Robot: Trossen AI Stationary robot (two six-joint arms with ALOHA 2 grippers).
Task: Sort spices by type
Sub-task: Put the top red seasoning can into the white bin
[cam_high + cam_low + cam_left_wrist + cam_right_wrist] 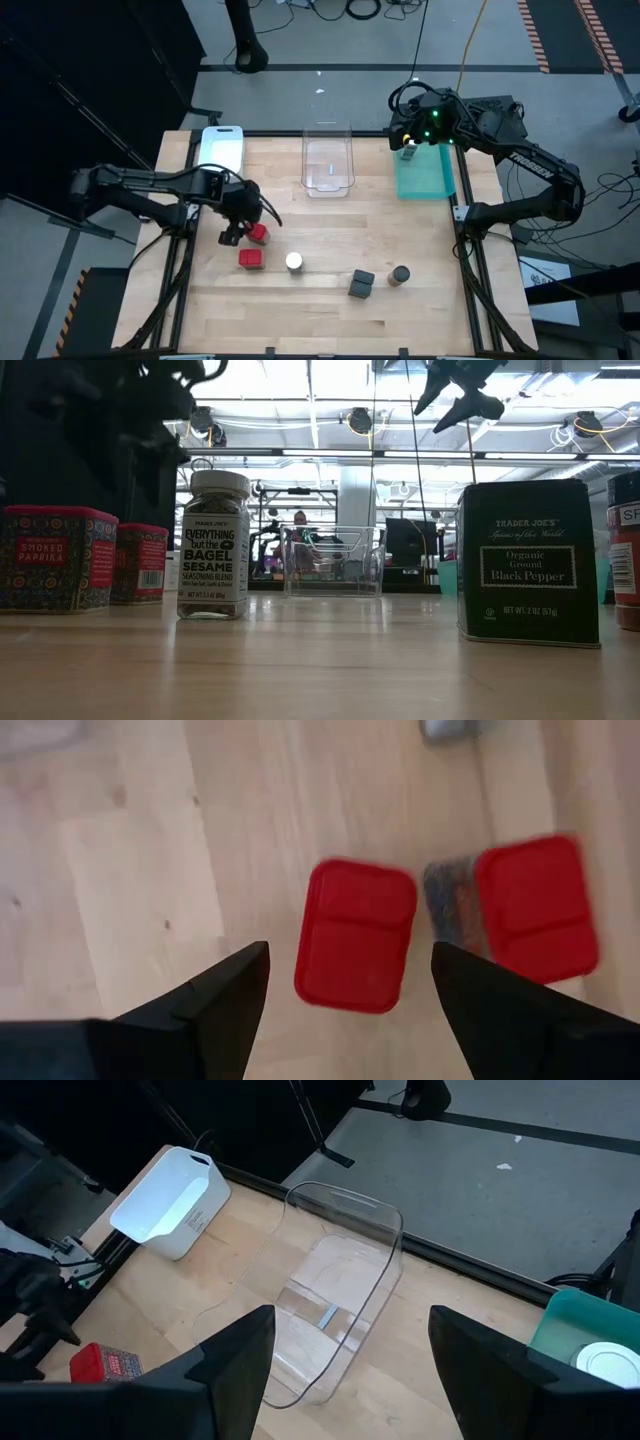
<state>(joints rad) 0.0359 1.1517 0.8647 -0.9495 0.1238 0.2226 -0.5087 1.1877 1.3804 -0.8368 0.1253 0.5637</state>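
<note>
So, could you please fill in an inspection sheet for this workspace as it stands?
Surface: wooden table, bare between items.
Job's things: two red tins at left; white-capped jar; black pepper tin; dark jar; a white cap shows in the teal tray.
Job's empty containers: white tray, clear tray.
Grippers: left gripper open above a red tin; right gripper open, over the teal tray.
Cables: several on the floor behind the table.
Surroundings: a person far behind.
</note>
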